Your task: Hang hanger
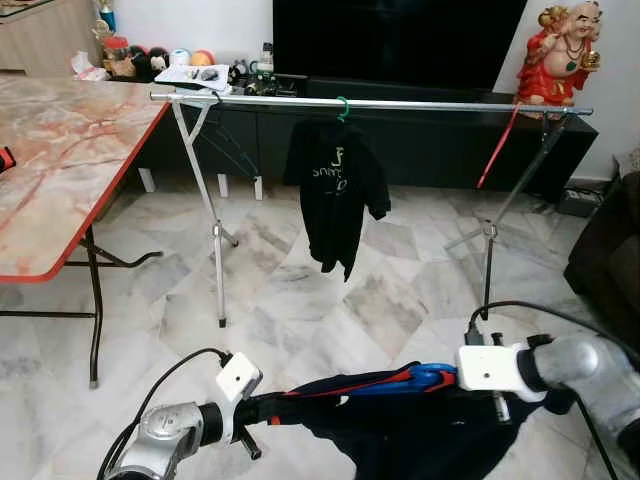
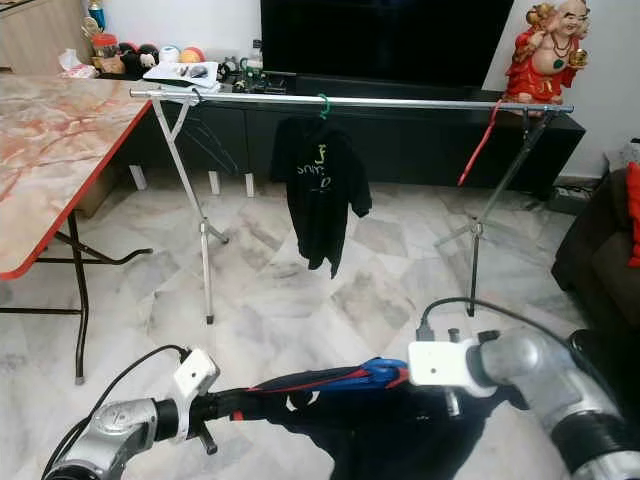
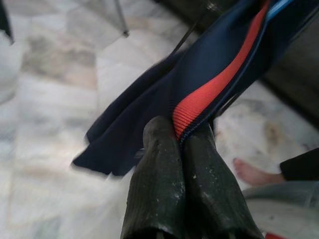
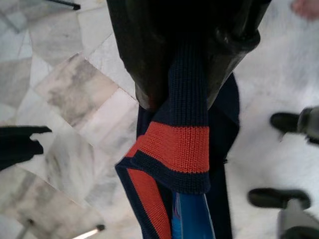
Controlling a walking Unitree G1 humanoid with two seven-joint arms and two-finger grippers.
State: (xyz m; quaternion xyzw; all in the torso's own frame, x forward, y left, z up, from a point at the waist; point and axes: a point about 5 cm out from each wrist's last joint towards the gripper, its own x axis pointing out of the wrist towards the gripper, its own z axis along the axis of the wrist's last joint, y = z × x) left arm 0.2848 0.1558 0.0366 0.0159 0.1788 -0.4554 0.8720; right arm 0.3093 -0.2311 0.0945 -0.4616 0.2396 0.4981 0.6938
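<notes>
Both grippers' fingers (image 3: 199, 169) pinch the navy garment (image 1: 400, 420).

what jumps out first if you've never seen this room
Both grippers, left gripper and right gripper, stretch a navy garment with red trim low between them. Ahead, a black shirt hangs alone on the long metal rail, with a red statue behind its right end.
</notes>
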